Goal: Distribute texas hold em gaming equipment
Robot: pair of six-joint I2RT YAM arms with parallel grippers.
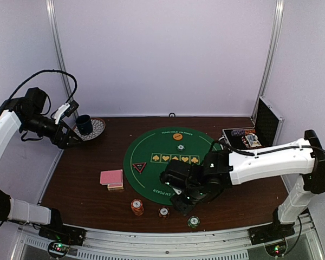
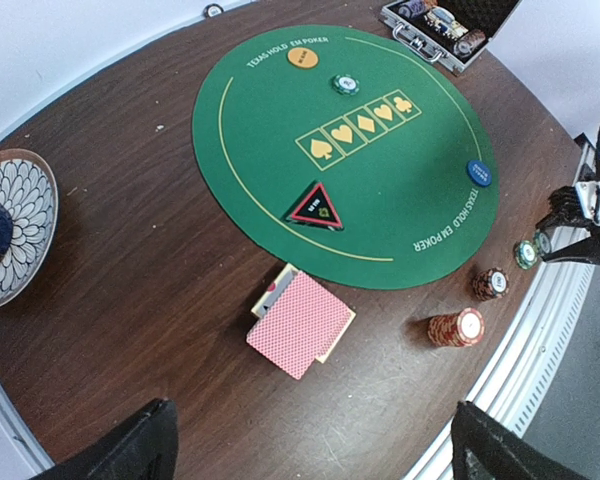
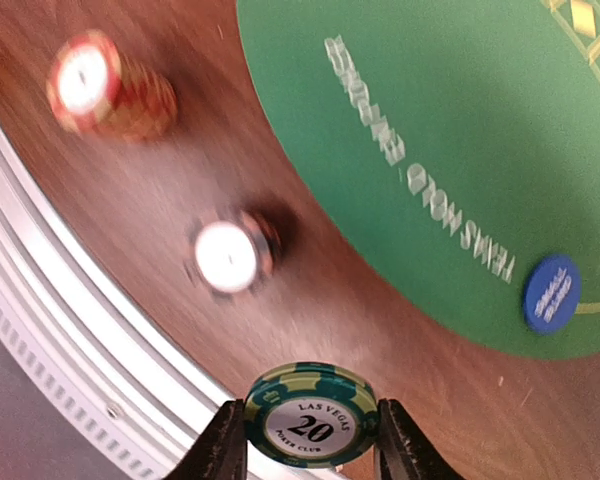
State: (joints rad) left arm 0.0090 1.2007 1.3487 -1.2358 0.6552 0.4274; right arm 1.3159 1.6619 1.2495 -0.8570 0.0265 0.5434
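Observation:
My right gripper [image 3: 311, 440] is shut on a green "20" poker chip [image 3: 311, 415], low over the brown table near its front edge; in the top view the chip [image 1: 193, 221] is hidden by the gripper. An orange chip stack [image 1: 137, 206] and a dark red chip stack [image 1: 163, 212] stand to its left. The pink-backed card deck [image 1: 111, 178] lies left of the green mat [image 1: 151, 146]. The red triangle [image 1: 139, 167], an orange disc [image 1: 177, 136], a green chip [image 1: 180, 147] and a blue disc [image 2: 480, 173] lie on the mat. My left gripper [image 2: 315, 470] is open and empty, high at the far left.
The open silver-and-black chip case [image 1: 244, 138] stands at the back right. A dark blue cup on a patterned plate [image 1: 85, 125] sits at the back left, close to my left gripper. The metal rail [image 3: 70, 330] runs along the table's front edge.

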